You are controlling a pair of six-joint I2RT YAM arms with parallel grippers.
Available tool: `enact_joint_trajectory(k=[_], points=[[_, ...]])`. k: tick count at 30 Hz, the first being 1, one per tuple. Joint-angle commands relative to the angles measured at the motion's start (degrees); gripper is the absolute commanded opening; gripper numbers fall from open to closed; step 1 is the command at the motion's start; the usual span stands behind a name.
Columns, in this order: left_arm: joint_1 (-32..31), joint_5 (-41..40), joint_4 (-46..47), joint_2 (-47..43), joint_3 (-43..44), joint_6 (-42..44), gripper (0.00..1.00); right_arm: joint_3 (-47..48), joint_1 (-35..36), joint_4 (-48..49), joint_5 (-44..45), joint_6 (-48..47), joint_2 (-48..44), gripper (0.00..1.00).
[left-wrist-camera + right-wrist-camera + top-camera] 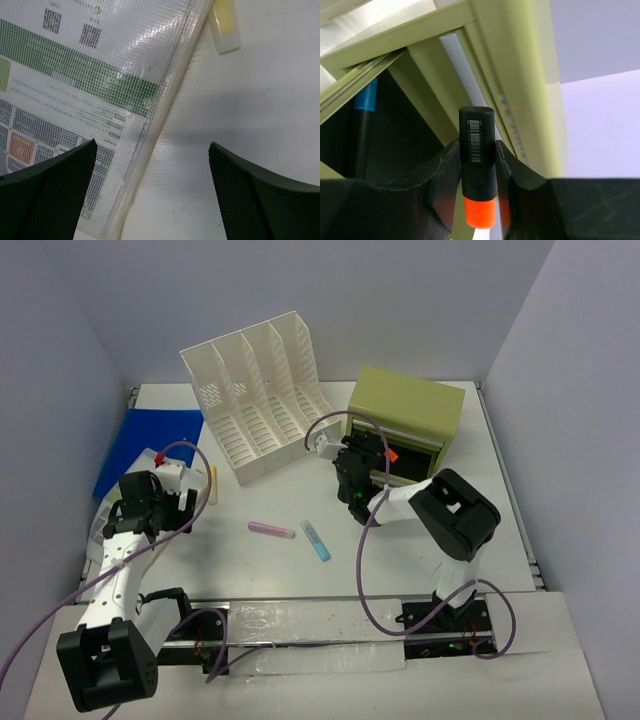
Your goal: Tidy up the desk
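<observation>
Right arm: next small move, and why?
Probably ease the black marker a little deeper into the open drawer of the green drawer box, then release. The right gripper pinches the marker at the drawer's mouth, its far end showing against the box's frame, and a blue-capped pen already lies inside.

Desk (pixel 260 570): large white rectangular top, flat and level, smooth matte finish. It fills most of the top view, boxed in by pale walls (pixel 60 360) on the left, far and right sides. A mounting rail (pixel 300 614) runs along the near edge. Up close, the surface shows faint scuffs.
</observation>
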Motion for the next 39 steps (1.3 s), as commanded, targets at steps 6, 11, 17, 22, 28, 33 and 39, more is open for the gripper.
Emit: enact_joint_trajectory(k=[6,11,17,22,28,33,39], points=[[0.3,-0.7,3.2,-0.4,-0.6,0.4,0.99,-0.2,-0.2,7.0,1.0,-3.7,-1.7,0.74],[0.3,-0.1,3.0,-0.2,-0.2,0.1,0.99,1.0,1.8,1.0,3.3,2.3,-6.9,0.78],[0.2,0.5,3.0,0.0,-0.2,-0.1,0.99,16.7,9.7,-53.2,-7.1,46.5,-16.5,0.78],[0.3,0.8,2.2,1.4,0.8,-0.2,0.99,16.5,10.3,-60.2,-36.1,70.6,-18.9,0.77],[0.3,1.8,1.8,1.7,1.7,-0.3,0.99,17.5,12.2,-68.1,-41.4,79.1,-10.1,0.77],[0.2,1.2,2.0,1.7,0.9,-0.2,0.99,16.3,14.8,-69.2,-42.0,81.5,-6.2,0.77],[0.2,0.9,2.0,1.5,0.5,-0.3,0.99,15.3,15.7,-69.8,-43.3,83.9,-2.5,0.73]])
